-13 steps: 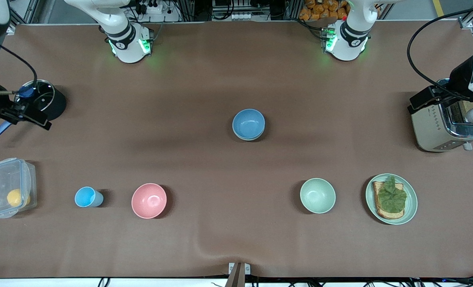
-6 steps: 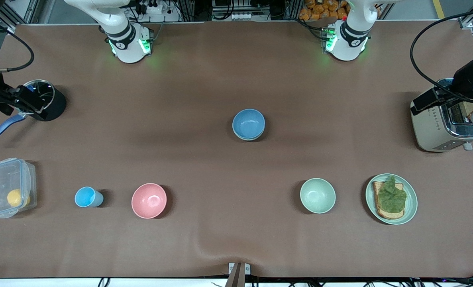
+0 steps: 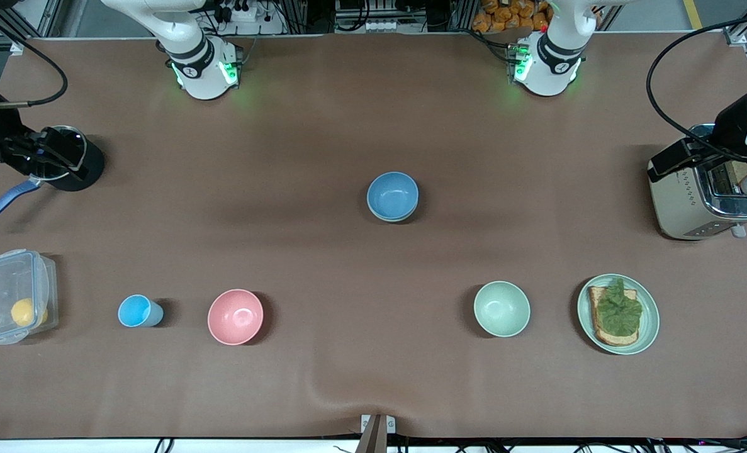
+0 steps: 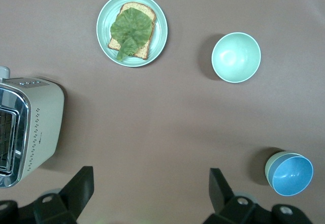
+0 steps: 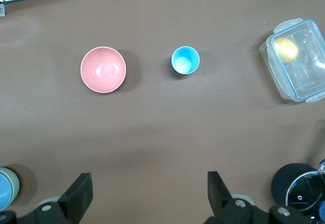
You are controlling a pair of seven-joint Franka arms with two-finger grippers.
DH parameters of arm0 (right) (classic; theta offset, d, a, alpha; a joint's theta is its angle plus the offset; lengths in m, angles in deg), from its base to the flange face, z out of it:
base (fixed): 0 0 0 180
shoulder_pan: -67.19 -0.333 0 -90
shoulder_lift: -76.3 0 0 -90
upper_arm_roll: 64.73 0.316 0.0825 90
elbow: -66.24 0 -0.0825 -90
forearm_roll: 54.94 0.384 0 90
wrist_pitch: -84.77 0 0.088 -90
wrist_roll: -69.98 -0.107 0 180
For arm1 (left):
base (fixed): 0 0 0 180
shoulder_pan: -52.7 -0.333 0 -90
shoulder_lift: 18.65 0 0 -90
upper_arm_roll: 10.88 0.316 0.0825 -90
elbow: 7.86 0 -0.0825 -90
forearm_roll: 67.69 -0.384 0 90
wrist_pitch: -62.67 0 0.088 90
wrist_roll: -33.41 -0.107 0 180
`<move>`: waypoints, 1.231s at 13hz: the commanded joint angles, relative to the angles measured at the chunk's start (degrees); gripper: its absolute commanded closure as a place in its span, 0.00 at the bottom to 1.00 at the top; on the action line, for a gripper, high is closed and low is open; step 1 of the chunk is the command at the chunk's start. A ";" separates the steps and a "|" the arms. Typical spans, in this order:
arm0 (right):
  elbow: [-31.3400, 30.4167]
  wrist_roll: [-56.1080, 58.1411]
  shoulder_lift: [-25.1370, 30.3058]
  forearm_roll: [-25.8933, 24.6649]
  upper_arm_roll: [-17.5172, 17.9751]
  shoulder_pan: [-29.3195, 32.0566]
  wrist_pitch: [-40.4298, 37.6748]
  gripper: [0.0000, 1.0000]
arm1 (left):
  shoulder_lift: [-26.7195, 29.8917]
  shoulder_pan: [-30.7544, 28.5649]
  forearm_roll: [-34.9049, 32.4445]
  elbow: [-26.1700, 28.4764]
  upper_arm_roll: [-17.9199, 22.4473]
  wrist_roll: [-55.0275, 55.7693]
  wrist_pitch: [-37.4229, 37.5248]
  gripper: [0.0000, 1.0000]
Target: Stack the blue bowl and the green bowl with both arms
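The blue bowl (image 3: 393, 194) sits nested inside the green bowl (image 3: 386, 218) at the middle of the table; only a sliver of the green rim shows under it. The stack also shows in the left wrist view, blue bowl (image 4: 292, 174) in green bowl (image 4: 269, 163), and at the edge of the right wrist view (image 5: 4, 192). My left gripper (image 4: 151, 189) is open and empty, high over bare table beside the toaster. My right gripper (image 5: 150, 192) is open and empty, high over bare table beside the black pot. Neither touches the bowls.
A mint bowl (image 3: 501, 308) and a plate (image 3: 649, 327) with toast and lettuce lie toward the left arm's end, near the toaster (image 3: 685, 201). A pink bowl (image 3: 235, 316), light-blue cup (image 3: 135, 311), clear box (image 3: 8, 277) and black pot (image 3: 89, 167) lie toward the right arm's end.
The right arm's hand has drawn back toward the bases, by the black pot. The left arm's hand has shifted slightly over the toaster. The bowls have not moved.
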 commanded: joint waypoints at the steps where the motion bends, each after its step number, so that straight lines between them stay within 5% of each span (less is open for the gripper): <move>1: -1.82 0.40 1.86 0.07 0.92 1.14 0.32 0.00 | 2.13 -0.22 -0.84 1.55 -1.73 -0.30 0.29 0.00; 16: -1.64 0.40 1.16 0.07 0.92 0.70 0.50 0.00 | 2.84 0.13 -0.84 1.03 -2.97 -0.31 1.52 0.00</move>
